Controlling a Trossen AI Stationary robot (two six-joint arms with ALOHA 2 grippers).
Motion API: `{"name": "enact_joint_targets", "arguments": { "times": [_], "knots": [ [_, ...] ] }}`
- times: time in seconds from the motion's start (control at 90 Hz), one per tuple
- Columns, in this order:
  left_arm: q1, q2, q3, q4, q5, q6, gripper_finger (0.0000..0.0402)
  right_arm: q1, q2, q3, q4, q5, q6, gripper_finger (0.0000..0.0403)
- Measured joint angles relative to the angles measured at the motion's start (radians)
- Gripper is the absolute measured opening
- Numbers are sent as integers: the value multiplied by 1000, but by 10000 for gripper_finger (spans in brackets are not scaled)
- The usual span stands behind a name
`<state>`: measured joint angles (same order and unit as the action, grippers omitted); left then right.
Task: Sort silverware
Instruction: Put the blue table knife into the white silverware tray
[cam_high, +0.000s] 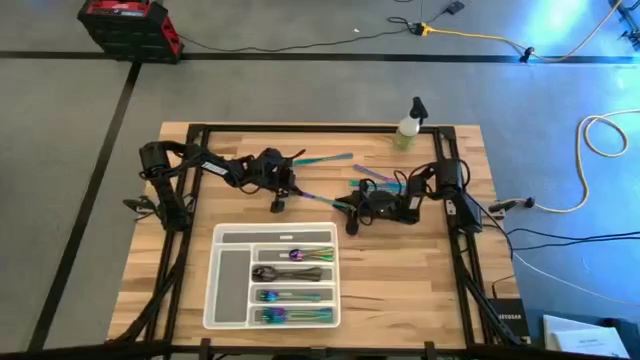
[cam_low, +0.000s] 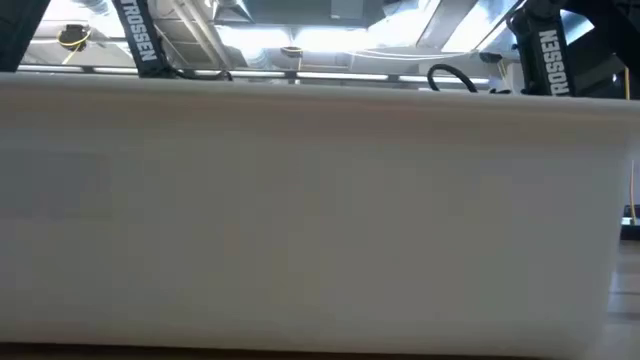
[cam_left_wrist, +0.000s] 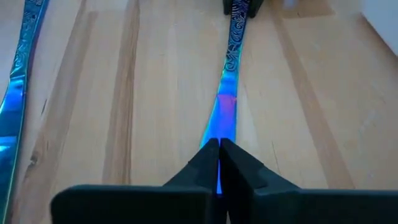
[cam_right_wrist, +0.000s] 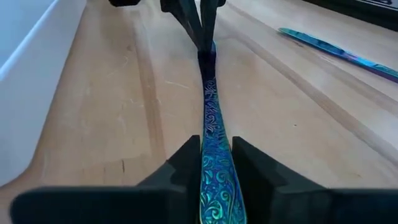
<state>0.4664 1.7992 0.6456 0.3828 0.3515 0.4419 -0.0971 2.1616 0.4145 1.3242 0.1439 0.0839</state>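
Wooden table (cam_high: 430, 290), utensil (cam_high: 318, 198) between both jaws

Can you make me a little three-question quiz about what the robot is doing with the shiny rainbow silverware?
1. True or false: the left gripper is shut on one end of a slim iridescent blue-purple metal utensil.
2. What stands at the far edge of the wooden table? A) a small spray bottle with pale green liquid B) a red cup C) a stack of plates
3. Fill in: the right gripper grips that same utensil at its other ____.

Key: 1 true; 2 A; 3 end.
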Motion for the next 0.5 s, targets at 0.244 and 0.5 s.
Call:
{"name": "enact_joint_targets", "arguments": {
  "times": [0.244, 0.5],
  "knots": [
    [0, 0, 0, 1, 2, 2, 0, 0, 0, 0, 0, -6, -5, 59],
    [-3, -8, -4, 112, 134, -133, 9, 0, 0, 0, 6, 1, -9, 59]
  ]
}}
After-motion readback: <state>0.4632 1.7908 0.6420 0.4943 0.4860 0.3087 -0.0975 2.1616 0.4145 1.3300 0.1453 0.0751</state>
